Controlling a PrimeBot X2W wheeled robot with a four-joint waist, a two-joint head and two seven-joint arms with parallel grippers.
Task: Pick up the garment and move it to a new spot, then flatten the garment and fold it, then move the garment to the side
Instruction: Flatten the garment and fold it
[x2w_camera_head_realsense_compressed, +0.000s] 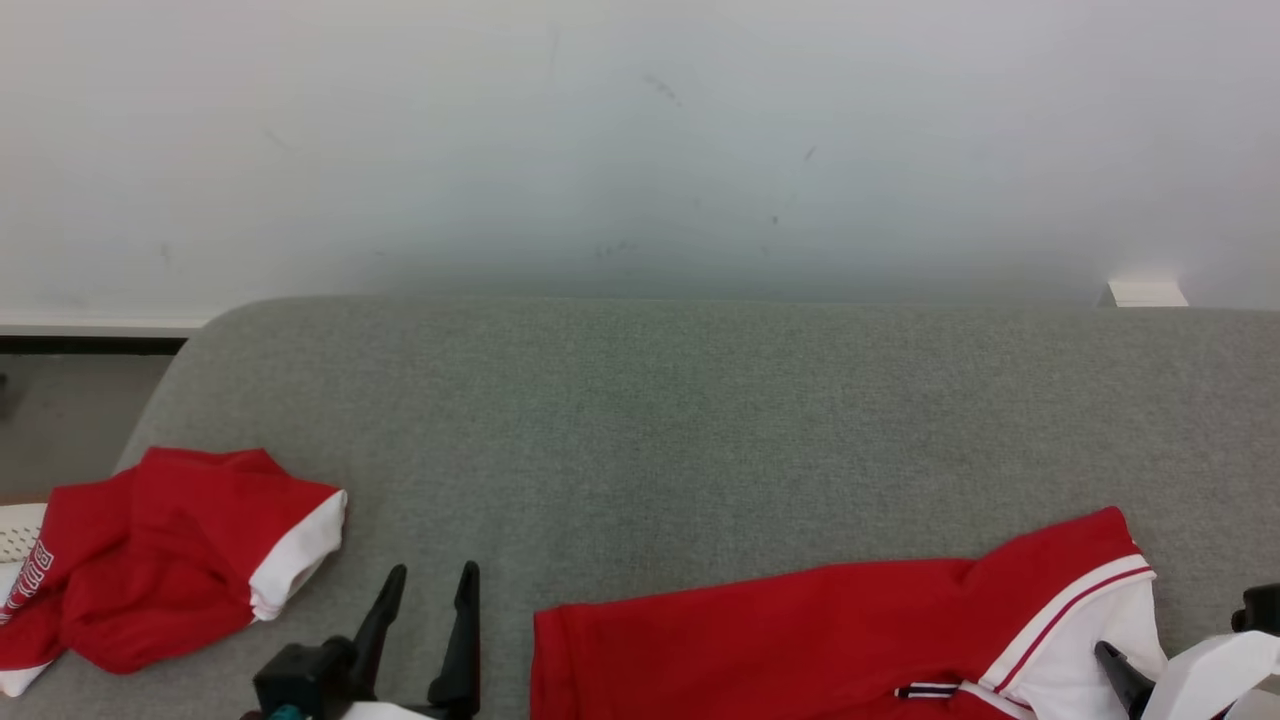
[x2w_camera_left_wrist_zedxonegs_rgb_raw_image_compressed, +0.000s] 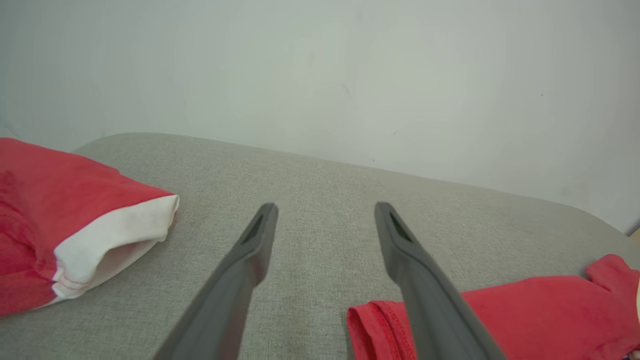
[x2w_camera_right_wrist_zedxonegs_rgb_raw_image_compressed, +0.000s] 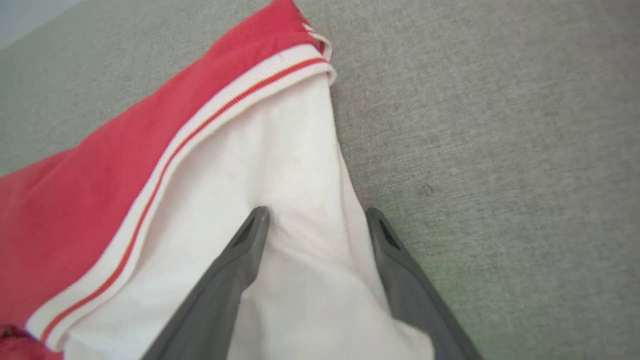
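Observation:
A red garment (x2w_camera_head_realsense_compressed: 780, 640) with a white, red-striped panel lies spread along the near edge of the grey padded surface (x2w_camera_head_realsense_compressed: 700, 430). My right gripper (x2w_camera_head_realsense_compressed: 1125, 672) hovers open over that white panel; in the right wrist view its fingers (x2w_camera_right_wrist_zedxonegs_rgb_raw_image_compressed: 316, 215) straddle the panel's outer edge, with nothing pinched between them. My left gripper (x2w_camera_head_realsense_compressed: 430, 585) stands open over bare grey fabric, just left of the garment's red hem (x2w_camera_left_wrist_zedxonegs_rgb_raw_image_compressed: 540, 315). In the left wrist view its fingers (x2w_camera_left_wrist_zedxonegs_rgb_raw_image_compressed: 326, 210) hold nothing.
A second red garment (x2w_camera_head_realsense_compressed: 160, 560) with a white cuff lies crumpled at the surface's left end, also seen in the left wrist view (x2w_camera_left_wrist_zedxonegs_rgb_raw_image_compressed: 75, 215). Beside it is a white perforated object (x2w_camera_head_realsense_compressed: 20, 530). A pale wall (x2w_camera_head_realsense_compressed: 640, 150) rises behind, and the floor (x2w_camera_head_realsense_compressed: 60, 420) drops off at the left.

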